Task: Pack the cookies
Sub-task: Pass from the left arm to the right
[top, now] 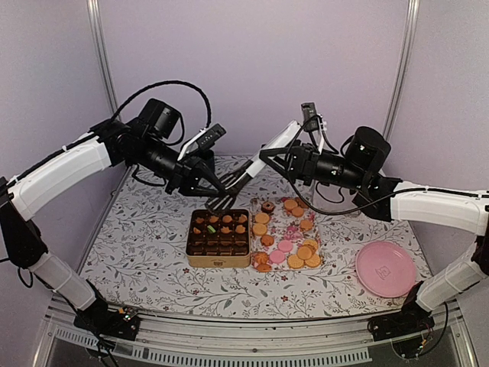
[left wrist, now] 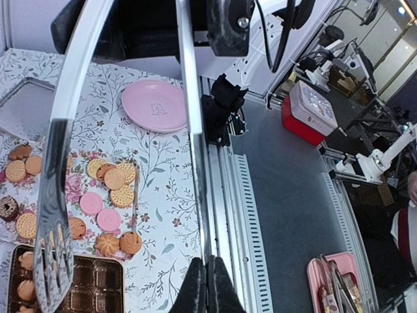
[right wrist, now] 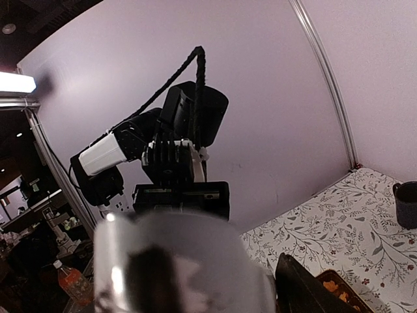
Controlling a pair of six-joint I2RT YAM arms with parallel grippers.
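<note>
a: what can't you make out?
b: the right gripper. it sits at the handle end of the metal tongs. its own camera gives only a blurred silver lump and one dark finger, so i cannot tell whether it grips.
a: and the left gripper?
b: clenched on the tongs' other arm. the thin strip runs straight in between the closed fingers, and the slotted head hangs over the back edge of the box.
a: the cookies?
b: most lie loose on a flowered sheet just right of the box. a few sit in the back rows of its brown tray. a cable crosses the far end of the pile.
a: anything cut off?
b: a dark mug, clipped by the frame edge.
a: surface, room?
b: a table under a leaf-print cloth, with a pink plate at its near right. lilac walls with metal posts, then a grey floor and other rigs beyond.
</note>
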